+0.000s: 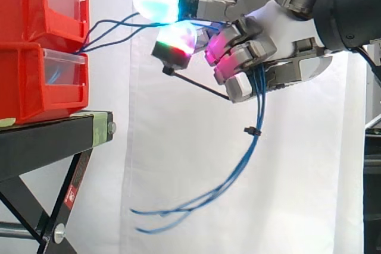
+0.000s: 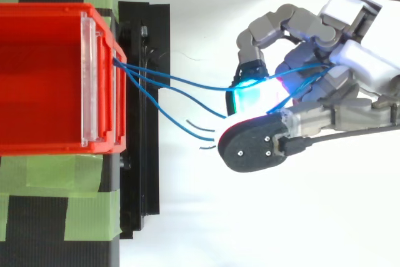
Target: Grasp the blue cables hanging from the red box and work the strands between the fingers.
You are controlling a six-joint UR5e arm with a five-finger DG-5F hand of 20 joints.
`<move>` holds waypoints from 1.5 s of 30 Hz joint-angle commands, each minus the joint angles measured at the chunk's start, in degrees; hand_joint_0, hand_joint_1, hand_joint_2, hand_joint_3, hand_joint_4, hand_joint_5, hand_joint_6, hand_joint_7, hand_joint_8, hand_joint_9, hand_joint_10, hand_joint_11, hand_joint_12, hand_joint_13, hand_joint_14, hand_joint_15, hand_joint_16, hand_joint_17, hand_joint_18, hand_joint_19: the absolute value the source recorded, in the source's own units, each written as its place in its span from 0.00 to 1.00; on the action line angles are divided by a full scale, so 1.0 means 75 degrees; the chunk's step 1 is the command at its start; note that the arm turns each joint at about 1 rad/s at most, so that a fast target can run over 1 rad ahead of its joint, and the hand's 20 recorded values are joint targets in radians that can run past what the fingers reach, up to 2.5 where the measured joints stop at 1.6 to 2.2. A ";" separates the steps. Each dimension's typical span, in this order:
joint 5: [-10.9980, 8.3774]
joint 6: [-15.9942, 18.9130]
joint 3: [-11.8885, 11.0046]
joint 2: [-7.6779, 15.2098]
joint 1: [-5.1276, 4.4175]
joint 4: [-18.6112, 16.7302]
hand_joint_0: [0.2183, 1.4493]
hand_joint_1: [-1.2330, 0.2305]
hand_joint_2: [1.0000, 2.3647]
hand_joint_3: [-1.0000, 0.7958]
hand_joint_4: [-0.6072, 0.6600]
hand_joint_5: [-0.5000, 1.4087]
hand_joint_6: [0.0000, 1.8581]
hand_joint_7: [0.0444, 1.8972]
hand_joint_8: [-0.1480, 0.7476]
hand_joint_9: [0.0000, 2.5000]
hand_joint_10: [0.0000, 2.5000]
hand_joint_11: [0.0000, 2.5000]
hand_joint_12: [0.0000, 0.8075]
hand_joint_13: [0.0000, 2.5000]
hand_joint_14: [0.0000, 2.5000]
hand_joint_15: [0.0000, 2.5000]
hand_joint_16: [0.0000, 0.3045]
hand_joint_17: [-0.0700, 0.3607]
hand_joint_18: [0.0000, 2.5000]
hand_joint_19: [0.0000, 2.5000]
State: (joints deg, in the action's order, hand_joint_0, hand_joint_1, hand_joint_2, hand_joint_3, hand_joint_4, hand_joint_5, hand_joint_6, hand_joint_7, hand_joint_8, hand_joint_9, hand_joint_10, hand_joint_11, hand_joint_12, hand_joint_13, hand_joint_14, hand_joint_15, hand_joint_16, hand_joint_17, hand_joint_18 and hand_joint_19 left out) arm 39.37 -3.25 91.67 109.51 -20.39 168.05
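Side and overhead views of a robot hand (image 1: 280,28) reaching in from the right toward two stacked red boxes on a black counter (image 1: 53,132), in front of a white curtain (image 1: 178,165). A few thin blue cables (image 1: 258,105) leave the top front of the lower red box, just below the upper box. They cross the open gap in a shallow arc and run into the robot hand. The robot hand is closed around them, its fingers curled over the strands. The glowing fingertips (image 1: 158,1) point back toward the boxes. Below the hand the cables drop freely and sweep left to loose ends that touch nothing. You will find the hand well apart from the boxes, probably so the strands hang in open air with some slack rather than pulled tight. Seen from above, the strands fan apart between box and hand. That spread should help you roll separate strands between the fingers, which looks like the step now in hand.
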 commanded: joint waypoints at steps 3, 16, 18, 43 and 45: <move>0.0000 0.0000 0.0000 0.0000 0.0000 0.0000 0.69 0.37 0.01 0.37 0.62 0.47 0.00 0.79 0.66 0.71 1.00 1.00 0.85 0.82 1.00 0.72 0.78 0.58 1.00 0.29; 0.0000 0.0000 0.0000 0.0000 0.0035 0.0000 0.76 0.34 0.01 0.38 0.59 0.53 0.00 0.76 0.66 0.71 1.00 1.00 0.85 0.82 1.00 0.72 0.78 0.58 1.00 0.29; 0.0000 0.0000 0.0000 0.0000 0.0035 -0.0012 0.66 0.33 0.01 0.40 0.61 0.49 0.00 0.74 0.66 0.71 1.00 1.00 0.85 0.82 1.00 0.72 0.78 0.58 1.00 0.29; -0.0011 -0.0047 0.0000 0.0000 0.0035 -0.0047 0.56 0.37 0.01 0.23 0.72 0.56 0.01 0.64 0.66 0.71 1.00 1.00 0.85 0.82 1.00 0.72 0.78 0.58 1.00 0.29; -0.0011 -0.0047 0.0000 0.0000 0.0035 -0.0047 0.58 0.36 0.01 0.23 0.77 0.54 0.01 0.57 0.66 0.71 1.00 1.00 0.85 0.82 1.00 0.72 0.78 0.58 1.00 0.29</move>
State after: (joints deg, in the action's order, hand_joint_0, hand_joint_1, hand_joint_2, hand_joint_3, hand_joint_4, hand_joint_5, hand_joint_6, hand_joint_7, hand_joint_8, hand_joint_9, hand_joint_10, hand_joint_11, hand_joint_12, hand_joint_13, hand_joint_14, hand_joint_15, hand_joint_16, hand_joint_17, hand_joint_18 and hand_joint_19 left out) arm 39.29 -3.59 91.66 109.52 -20.13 167.70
